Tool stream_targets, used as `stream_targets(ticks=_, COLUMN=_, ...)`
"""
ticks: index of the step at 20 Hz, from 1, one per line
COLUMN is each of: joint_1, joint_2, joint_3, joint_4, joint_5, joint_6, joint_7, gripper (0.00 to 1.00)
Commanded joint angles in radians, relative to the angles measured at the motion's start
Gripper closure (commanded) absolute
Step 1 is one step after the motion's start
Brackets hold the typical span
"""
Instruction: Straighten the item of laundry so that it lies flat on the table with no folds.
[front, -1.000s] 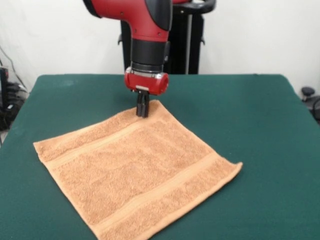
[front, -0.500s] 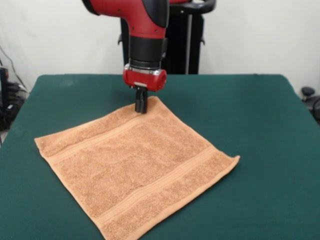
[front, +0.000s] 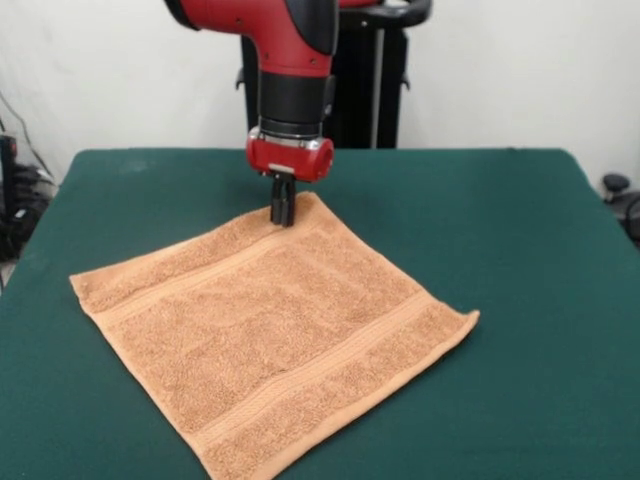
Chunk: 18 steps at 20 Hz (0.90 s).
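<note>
The orange-tan towel (front: 268, 325) lies spread open as a diamond on the dark green table (front: 500, 250), with two woven band stripes across it. No folds show; its near corner runs off the bottom edge of the front view. My gripper (front: 283, 216) comes down from the red arm and is shut on the towel's far corner, right at the table surface. The white tag does not show.
The robot's black pedestal (front: 375, 75) stands behind the table's far edge. Bare green table lies to the right of the towel and along the far edge. Cables and gear (front: 15, 200) sit off the table's left side.
The gripper has pulled the towel's far corner a little toward the table's far side, and the whole towel slid with it. Since half a second ago nothing has visibly moved.
</note>
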Motion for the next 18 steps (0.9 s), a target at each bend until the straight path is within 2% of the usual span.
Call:
stream_targets(ticks=1, joint_1=0.013, joint_2=0.122, joint_3=0.004, joint_4=0.138, joint_5=-0.03, joint_6=0.067, joint_7=0.15, gripper=1.0)
stream_targets(ticks=13, joint_1=-0.013, joint_2=0.079, joint_3=-0.022, joint_4=0.188, joint_5=-0.046, joint_6=0.062, joint_7=0.142, gripper=1.0)
stream_targets(ticks=16, joint_1=0.025, joint_2=0.068, joint_3=-0.023, joint_4=0.178, joint_5=-0.014, joint_6=0.074, joint_7=0.142, gripper=1.0)
stream_targets(ticks=18, joint_1=0.069, joint_2=0.061, joint_3=-0.013, joint_4=0.128, joint_5=0.029, joint_6=0.132, joint_7=0.121, gripper=1.0)
